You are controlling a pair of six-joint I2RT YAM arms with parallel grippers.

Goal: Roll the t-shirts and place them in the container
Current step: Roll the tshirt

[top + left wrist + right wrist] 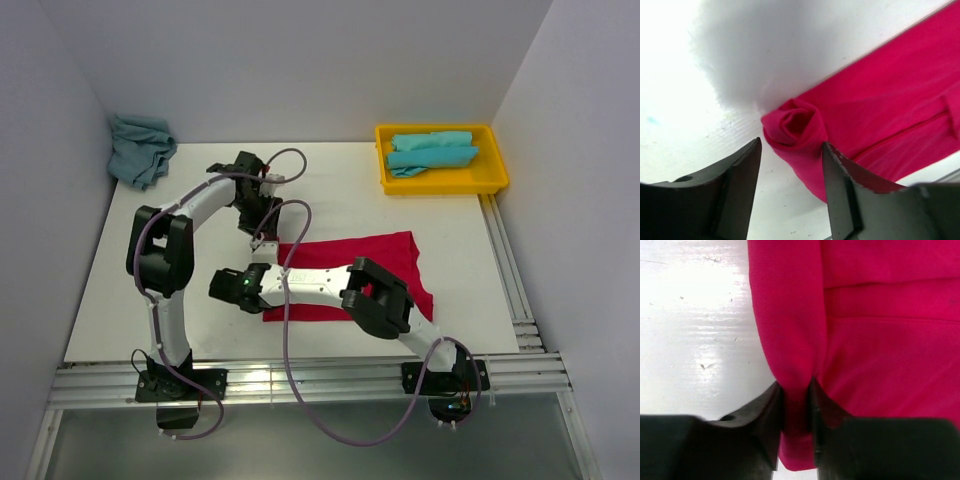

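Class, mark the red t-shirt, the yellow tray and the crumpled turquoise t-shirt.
red t-shirt (796, 125): left wrist view, its rolled end.
yellow tray (442, 187): top external view, its near rim.
crumpled turquoise t-shirt (140, 150): top external view, middle of the heap.

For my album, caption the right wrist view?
Right gripper pinches the red t-shirt by its folded edge on the white table.

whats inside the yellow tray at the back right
Turquoise t-shirts lie in the yellow tray, looking like two rolls side by side. The tray floor under them is covered, so anything beneath cannot be seen.
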